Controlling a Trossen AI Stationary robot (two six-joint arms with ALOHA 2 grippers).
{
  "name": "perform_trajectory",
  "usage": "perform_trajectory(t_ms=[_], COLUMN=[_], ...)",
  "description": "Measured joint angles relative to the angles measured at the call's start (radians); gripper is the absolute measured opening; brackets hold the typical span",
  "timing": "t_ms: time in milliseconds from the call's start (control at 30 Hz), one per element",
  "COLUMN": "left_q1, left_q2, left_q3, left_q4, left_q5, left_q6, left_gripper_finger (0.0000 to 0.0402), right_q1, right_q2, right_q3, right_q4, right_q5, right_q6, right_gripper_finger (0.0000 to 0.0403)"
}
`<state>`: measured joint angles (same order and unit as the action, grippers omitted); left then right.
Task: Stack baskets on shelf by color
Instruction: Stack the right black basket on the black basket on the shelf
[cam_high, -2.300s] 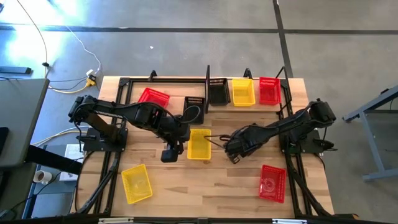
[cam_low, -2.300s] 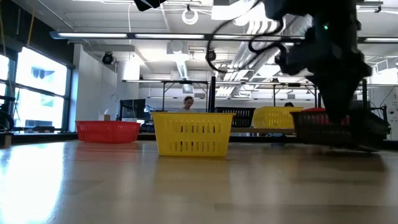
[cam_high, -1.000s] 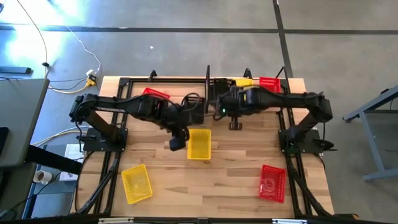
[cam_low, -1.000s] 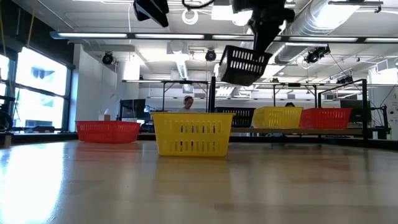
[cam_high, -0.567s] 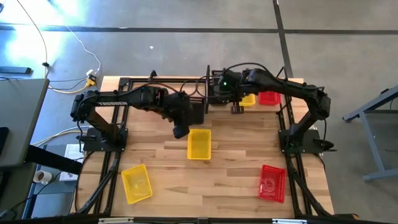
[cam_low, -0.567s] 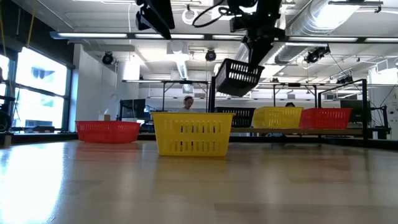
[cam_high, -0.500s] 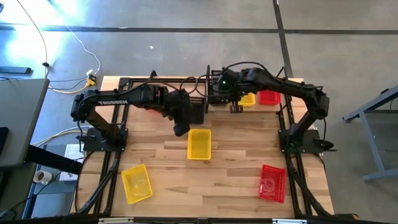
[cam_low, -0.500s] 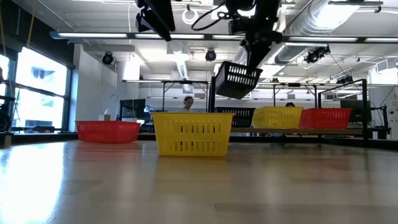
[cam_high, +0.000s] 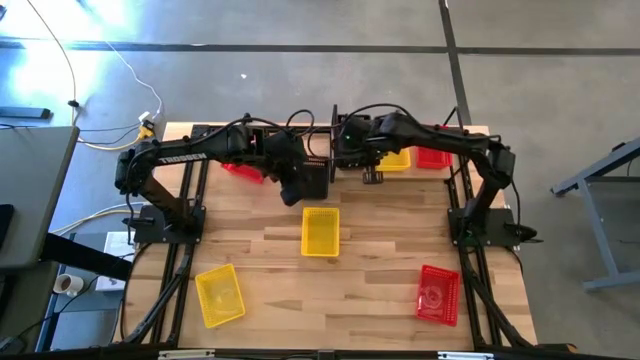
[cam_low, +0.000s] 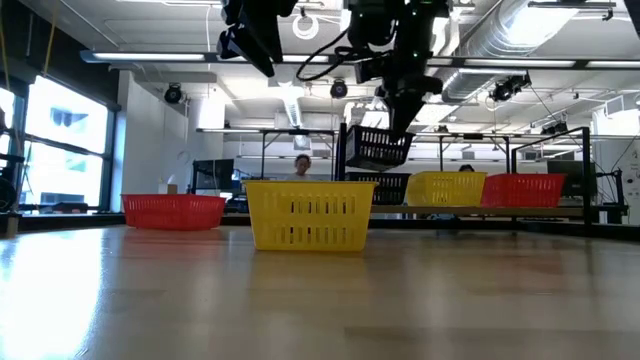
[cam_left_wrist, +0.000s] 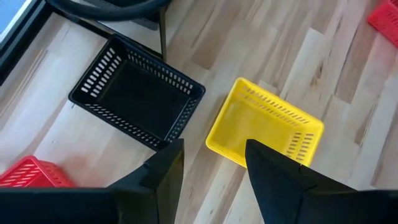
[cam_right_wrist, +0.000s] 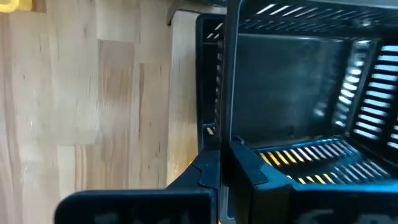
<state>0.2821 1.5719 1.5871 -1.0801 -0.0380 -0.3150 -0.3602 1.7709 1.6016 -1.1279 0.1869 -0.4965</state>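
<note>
My right gripper is shut on a black basket, which hangs tilted above the shelf's left end at the table's far edge. On the shelf stand a black basket, a yellow basket and a red basket. My left gripper hovers open above the table, beside another black basket that rests on its base. A yellow basket stands at the table's middle. My right gripper pinches the rim of one wall of the black basket between its two shut fingers, coming from above and slanting down. The basket hangs below the fingers, tilted and lifted clear of the shelf.
A red basket lies at the far left, partly under my left arm. A second yellow basket sits near the front left and a red one near the front right. Bare wood lies between them.
My right gripper has carried the black basket toward the table's far left, over the shelf's left end, and has risen; the basket stays tilted. My left gripper has swung toward the far edge, away from the middle yellow basket, still open.
</note>
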Motion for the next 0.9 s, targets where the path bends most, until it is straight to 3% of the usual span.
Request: perform_trajectory(t_ms=[200, 900], left_q1=[0.000, 0.000], left_q2=[0.000, 0.000], left_q3=[0.000, 0.000], left_q4=[0.000, 0.000], left_q5=[0.000, 0.000], left_q6=[0.000, -0.015], left_gripper_finger=[0.0161, 0.0161], right_q1=[0.000, -0.039], right_q2=[0.019, 0.019], right_q3=[0.000, -0.015], right_q4=[-0.005, 0.019], right_q5=[-0.074, -0.032], right_q6=[-0.002, 0.047], right_gripper_finger=[0.0000, 0.0000])
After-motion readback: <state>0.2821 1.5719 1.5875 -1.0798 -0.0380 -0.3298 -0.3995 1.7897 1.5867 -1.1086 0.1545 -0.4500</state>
